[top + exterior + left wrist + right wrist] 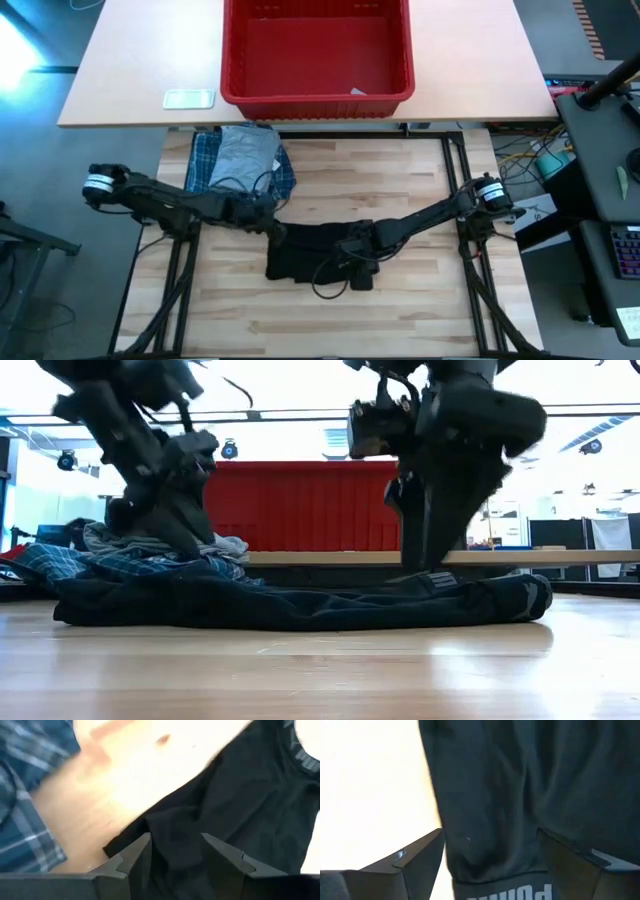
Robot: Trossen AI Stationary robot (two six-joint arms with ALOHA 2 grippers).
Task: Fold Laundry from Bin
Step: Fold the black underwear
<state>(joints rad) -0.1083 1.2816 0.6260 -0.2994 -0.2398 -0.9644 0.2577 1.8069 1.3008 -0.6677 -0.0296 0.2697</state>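
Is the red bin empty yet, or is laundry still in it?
Nearly empty. The high view shows the red bin's bare floor with only a small pale scrap near one corner; the garments lie on the table outside it.

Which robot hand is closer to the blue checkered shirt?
The left. The left gripper sits at the black garment's edge, just beside the plaid shirt. The right gripper is farther off, over the black garment's right part.

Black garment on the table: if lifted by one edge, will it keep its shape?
Probably not. The black garment lies flat and wrinkled, so it should droop and stretch. It looks thin, likely light. Its folds may slip apart.
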